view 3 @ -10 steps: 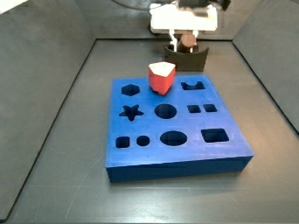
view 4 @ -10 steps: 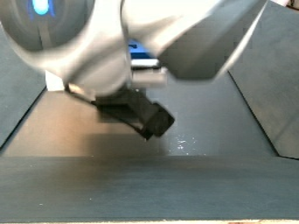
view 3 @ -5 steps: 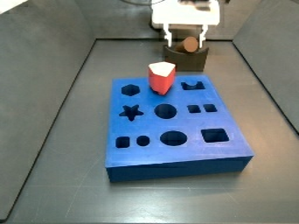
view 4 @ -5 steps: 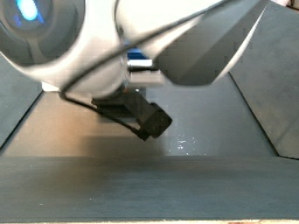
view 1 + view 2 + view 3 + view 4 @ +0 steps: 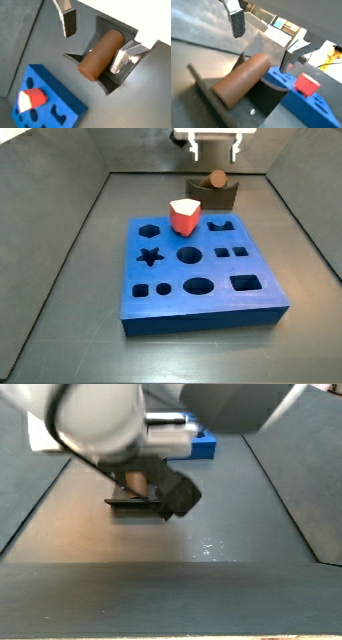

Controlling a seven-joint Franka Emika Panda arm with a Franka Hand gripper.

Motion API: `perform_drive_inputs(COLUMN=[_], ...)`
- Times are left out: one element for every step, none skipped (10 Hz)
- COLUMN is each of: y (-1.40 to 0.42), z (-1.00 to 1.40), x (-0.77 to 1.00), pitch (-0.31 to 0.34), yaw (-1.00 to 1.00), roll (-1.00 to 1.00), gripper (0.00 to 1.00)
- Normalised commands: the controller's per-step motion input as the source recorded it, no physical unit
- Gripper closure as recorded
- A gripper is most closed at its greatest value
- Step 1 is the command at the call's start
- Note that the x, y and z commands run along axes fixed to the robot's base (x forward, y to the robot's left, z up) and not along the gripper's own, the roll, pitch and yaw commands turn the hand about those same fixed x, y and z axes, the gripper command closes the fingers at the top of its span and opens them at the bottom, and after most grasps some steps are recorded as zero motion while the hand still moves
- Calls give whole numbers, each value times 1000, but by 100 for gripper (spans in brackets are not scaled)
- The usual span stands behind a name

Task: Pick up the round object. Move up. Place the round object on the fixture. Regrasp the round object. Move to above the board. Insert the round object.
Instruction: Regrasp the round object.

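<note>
Fingers (image 5: 66, 20) of the gripper (image 5: 93, 37) stand wide apart in a wrist view, two flat silver plates with nothing between them, and the round object (image 5: 100, 55) lies below the gap, a brown peg resting lengthwise in the notch of the fixture (image 5: 117, 82), clear of both plates. The same view shows a corner of the blue board (image 5: 47, 107) on the dark surface (image 5: 23, 35), with the red block (image 5: 31, 98) standing on it, apart from the fixture. In a wrist view from the opposite side, the gripper (image 5: 264, 37) is again spread open and empty, one of its fingers (image 5: 237, 22) hanging above the far end of the round object (image 5: 244, 80), which sits cradled in the fixture (image 5: 264, 102); the board (image 5: 308, 112) lies just behind the fixture, carrying the red block (image 5: 308, 84). In a side view the gripper (image 5: 215, 142) hovers at the top of the picture, above the round object (image 5: 217, 178) and not touching it; the peg's round end shows on top of the fixture (image 5: 215, 196), which stands just beyond the far edge of the board (image 5: 201, 273). The red block (image 5: 185, 216) stands upright near that far edge, beside the hexagon hole. In a side view from the other end, the robot's pale arm fills most of the picture; the fixture (image 5: 131, 500) shows dark on the surface (image 5: 160, 584), a strip of the board (image 5: 203, 446) lies behind, and the peg there is only partly hidden.
</note>
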Motion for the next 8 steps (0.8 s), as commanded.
perform_drive_inputs(y=[7, 5, -1000, -1000, -1000, -1000, -903, -689], z=[415, 179, 855, 838, 835, 781, 626, 337], x=[-32, -29, -90, -88, -119, -140, -124, -80], pitch=[125, 142, 62, 61, 49, 41, 36, 34], yaw=[20, -1, 9, 8, 8, 7, 7, 6], roll=[52, 63, 1000, 1000, 1000, 1000, 1000, 1000], gripper=[0, 0, 0, 0, 0, 0, 0, 0])
